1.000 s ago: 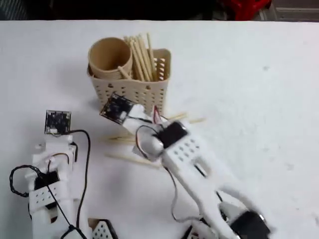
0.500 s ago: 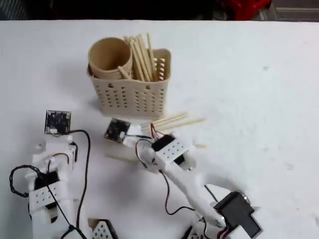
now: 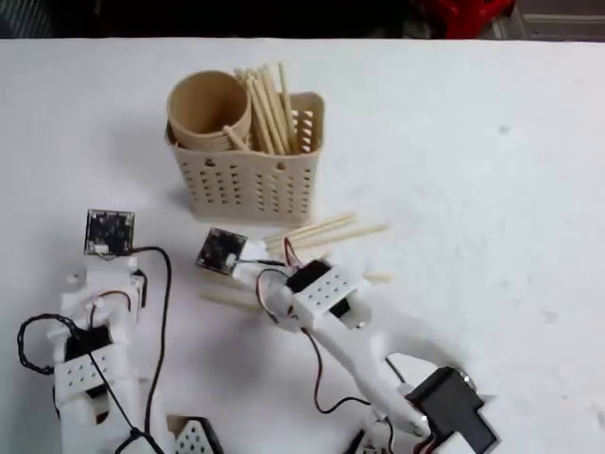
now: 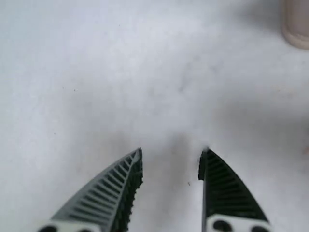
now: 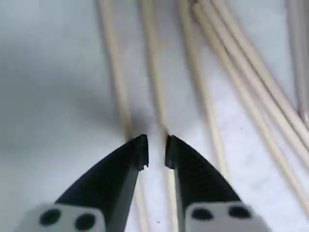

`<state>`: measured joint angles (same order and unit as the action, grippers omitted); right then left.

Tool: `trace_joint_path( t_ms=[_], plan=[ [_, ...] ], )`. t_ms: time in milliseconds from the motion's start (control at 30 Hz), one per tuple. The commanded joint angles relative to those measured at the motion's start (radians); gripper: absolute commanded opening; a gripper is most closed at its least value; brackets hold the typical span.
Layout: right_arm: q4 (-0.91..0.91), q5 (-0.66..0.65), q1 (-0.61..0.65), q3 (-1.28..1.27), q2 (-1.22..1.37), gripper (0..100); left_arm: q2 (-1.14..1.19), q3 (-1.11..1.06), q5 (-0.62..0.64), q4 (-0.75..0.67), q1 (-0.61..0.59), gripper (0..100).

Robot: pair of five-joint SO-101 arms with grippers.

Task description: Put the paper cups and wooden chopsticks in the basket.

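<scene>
A white table [image 3: 492, 170] takes up nearly the whole high view, evenly lit, with only soft shadows on it. Past its far edge runs a dark strip [image 3: 284, 17]. A red thing [image 3: 463, 14] sits there toward the right, with a grey one [image 3: 558, 19] beside it.

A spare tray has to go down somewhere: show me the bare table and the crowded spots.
Bare: the wide stretch of table to the right of the basket and past the loose chopsticks; also the corner left of the basket, beyond the left arm. Crowded: in front of the basket, where the chopsticks lie under the right pincer.
</scene>
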<state>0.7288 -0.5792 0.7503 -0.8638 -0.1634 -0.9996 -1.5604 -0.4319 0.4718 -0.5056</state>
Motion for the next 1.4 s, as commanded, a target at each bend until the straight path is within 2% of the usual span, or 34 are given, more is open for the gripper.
trace_joint_path(
  t_ms=[0,267,467,667,733,867,1000,1167,1367],
  plan=[
    [0.01,-0.008,0.019,-0.003,-0.002,4.3,-0.016,0.003,-0.009,-0.02,0.012,20],
    [0.157,-0.009,0.071,0.021,-0.099,4.3,-0.016,0.003,-0.009,-0.02,0.012,20],
    [0.085,-0.009,0.074,-0.072,-0.197,4.4,-0.016,0.003,-0.009,-0.02,0.012,20],
    [0.042,-0.009,0.074,-0.077,-0.124,16.9,-0.016,0.003,-0.009,-0.02,0.012,20],
    [0.021,-0.009,0.07,-0.069,-0.084,18.3,-0.016,0.003,-0.009,-0.02,0.01,20],
    [0.021,-0.011,0.067,-0.026,-0.008,15.2,-0.016,0.003,-0.009,-0.02,0.01,20],
    [0.022,-0.074,0.05,-0.008,0.028,10.3,-0.016,0.003,-0.009,-0.02,0.01,20],
    [0.001,-0.063,-0.012,0.005,0.027,1.2,-0.016,0.003,-0.009,-0.02,0.01,20],
    [-0.013,-0.061,-0.094,0.031,0.025,1.6,-0.016,0.003,-0.009,-0.02,0.01,20]
  ],
)
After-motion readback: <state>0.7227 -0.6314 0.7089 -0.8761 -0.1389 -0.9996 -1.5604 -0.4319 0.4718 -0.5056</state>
